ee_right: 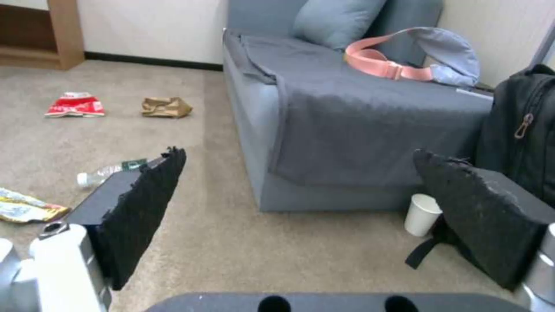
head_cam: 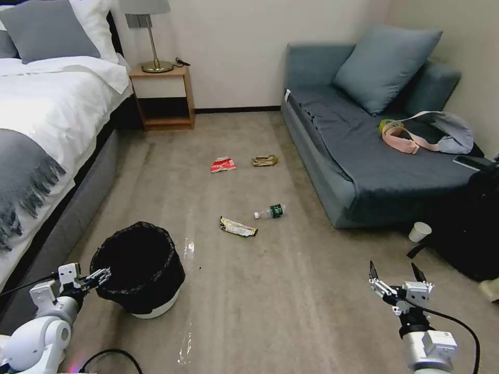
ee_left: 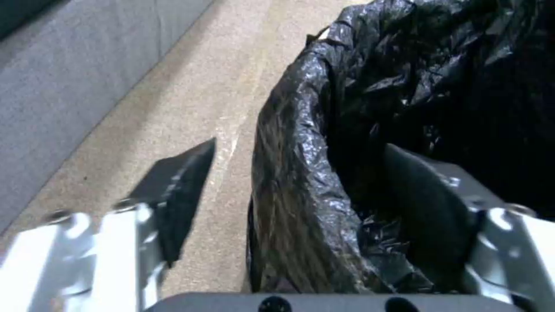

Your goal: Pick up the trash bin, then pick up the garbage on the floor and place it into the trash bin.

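- Bed (head_cam: 47, 104): along the carpet's left edge, cut off by the view.
- Left gripper (head_cam: 101, 274): fingers spread, straddling the trash bin (head_cam: 139, 267) rim near the bed, one finger inside the black liner, one outside; bin's far wall hidden.
- Garbage, mid-carpet: red packet (head_cam: 223, 164), foil wrapper (head_cam: 237, 227), brown paper (head_cam: 264, 160), bottle (head_cam: 271, 211).
- Sofa (head_cam: 358, 150): right edge.
- Right gripper (head_cam: 396, 278): wide, holding nothing, above bare carpet.

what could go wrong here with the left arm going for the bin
The left end effector is open astride the trash bin rim, one finger inside, one outside. It may pinch only the loose black bag and pull the liner free instead of lifting the bin. A one-sided rim hold could also tip the bin. The right end effector hangs open over bare carpet.
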### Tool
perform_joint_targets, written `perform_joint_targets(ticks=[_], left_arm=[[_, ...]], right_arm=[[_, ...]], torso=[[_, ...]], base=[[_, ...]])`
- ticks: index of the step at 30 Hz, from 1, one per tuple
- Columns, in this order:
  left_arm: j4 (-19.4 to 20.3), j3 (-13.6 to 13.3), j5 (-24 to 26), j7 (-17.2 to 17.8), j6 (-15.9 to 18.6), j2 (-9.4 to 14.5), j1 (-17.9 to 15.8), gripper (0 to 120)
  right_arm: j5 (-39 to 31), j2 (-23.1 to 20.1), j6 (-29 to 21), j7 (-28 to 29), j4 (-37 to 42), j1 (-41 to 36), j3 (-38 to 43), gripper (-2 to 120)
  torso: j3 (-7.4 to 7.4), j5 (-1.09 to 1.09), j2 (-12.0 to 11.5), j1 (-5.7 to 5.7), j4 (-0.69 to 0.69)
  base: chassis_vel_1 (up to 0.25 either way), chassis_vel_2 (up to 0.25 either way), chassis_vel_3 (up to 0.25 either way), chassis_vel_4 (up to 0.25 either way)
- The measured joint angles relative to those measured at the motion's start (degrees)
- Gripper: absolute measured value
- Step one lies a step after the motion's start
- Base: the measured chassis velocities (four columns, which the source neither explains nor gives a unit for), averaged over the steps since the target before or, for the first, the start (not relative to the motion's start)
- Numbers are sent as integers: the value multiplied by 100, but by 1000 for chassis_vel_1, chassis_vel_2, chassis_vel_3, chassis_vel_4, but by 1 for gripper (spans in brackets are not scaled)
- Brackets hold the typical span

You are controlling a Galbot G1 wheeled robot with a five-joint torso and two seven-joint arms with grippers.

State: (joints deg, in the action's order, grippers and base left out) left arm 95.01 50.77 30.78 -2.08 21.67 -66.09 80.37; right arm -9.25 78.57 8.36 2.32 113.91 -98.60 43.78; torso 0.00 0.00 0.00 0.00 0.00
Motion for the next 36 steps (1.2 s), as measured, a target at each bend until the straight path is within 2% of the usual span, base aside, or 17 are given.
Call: perform_joint_targets(ticks=[1, 3, 6, 8, 10, 11, 14, 16, 18, 26, 36], left_arm=[[0, -1, 0, -2, 0, -7, 0, 68], [0, -1, 0, -7, 1, -10, 3, 64], [9, 0, 0, -49, 1, -22, 31, 48], [15, 5, 2, -62, 1, -26, 46, 45], [29, 22, 8, -88, -3, -35, 76, 34], [29, 22, 8, -88, -3, -35, 76, 34], [52, 48, 21, -122, -22, -43, 109, 20], [64, 53, 26, -131, -28, -46, 117, 17], [112, 69, 45, -172, -42, -58, 146, 8], [275, 118, 62, -242, -135, -115, 241, 6], [819, 156, 335, -499, -244, -221, 499, 5]], right_arm=[[-1, 0, 2, 2, -1, 0, 2, 100], [-2, 2, 5, 5, -1, 0, 4, 100], [-3, 7, 14, 9, -1, 5, 2, 100], [-3, 9, 15, 10, -1, 5, 1, 100], [-3, 14, 18, 13, -1, 7, -2, 100], [-3, 14, 18, 13, -1, 7, -2, 100], [-3, 18, 24, 16, 10, 11, -5, 100], [-3, 20, 24, 16, 16, 12, -7, 100], [-2, 26, 27, 19, 35, 13, -12, 100], [7, 41, 28, 24, 108, 7, -41, 100], [87, 20, 28, 16, 221, -45, -110, 100]], torso=[[0, 0, 0, 0, 0], [0, 0, 0, 0, 0], [0, 0, 0, 0, -1], [0, 0, 0, 0, 0], [0, 0, 0, 0, 0], [0, 0, 0, 0, 0], [0, 0, 0, 0, 0], [0, 0, 0, 0, 0], [0, -1, 0, 0, 0], [0, -1, 0, 0, 0], [0, 0, 0, 0, 0]], base=[[0, 0, 0, 0], [0, 0, 0, 0], [0, 0, 0, 0], [0, 0, 0, 0], [0, 0, 0, 0], [0, 0, 0, 0], [0, 0, 0, 0], [0, 0, 0, 0], [0, 0, 0, 0], [0, 0, 0, 0], [0, 0, 0, 0]])
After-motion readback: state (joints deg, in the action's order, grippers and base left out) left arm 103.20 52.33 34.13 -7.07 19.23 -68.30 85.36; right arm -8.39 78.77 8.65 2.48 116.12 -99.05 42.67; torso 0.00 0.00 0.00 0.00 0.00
